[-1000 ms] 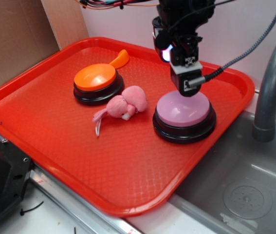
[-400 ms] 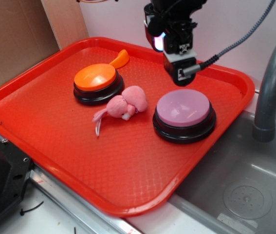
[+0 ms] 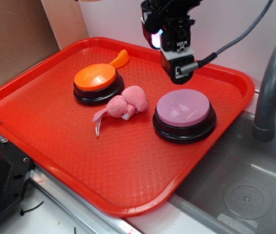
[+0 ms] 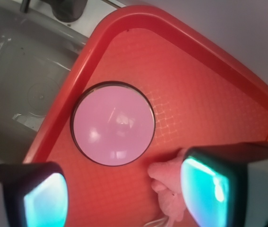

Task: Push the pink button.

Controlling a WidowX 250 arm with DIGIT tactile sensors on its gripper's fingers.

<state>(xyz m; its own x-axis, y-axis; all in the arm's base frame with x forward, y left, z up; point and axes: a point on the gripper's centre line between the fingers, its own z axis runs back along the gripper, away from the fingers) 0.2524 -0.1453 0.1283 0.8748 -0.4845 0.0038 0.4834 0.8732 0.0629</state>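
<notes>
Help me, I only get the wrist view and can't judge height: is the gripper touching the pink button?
Observer: No. The gripper hovers above the tray, clear of the pink button and near its edge.
Operator: Anything else nearby?
Observer: An orange button stands across the tray from the pink one.
Operator: And the pink fuzz at the bottom of my frame?
Observer: A pink plush toy, lying between the two buttons.

The red tray [image 3: 128, 165] is viewed obliquely from the front in the exterior view; the wrist view looks straight down, closer; the pink button [image 3: 183, 108] [image 4: 112, 123] is shared
</notes>
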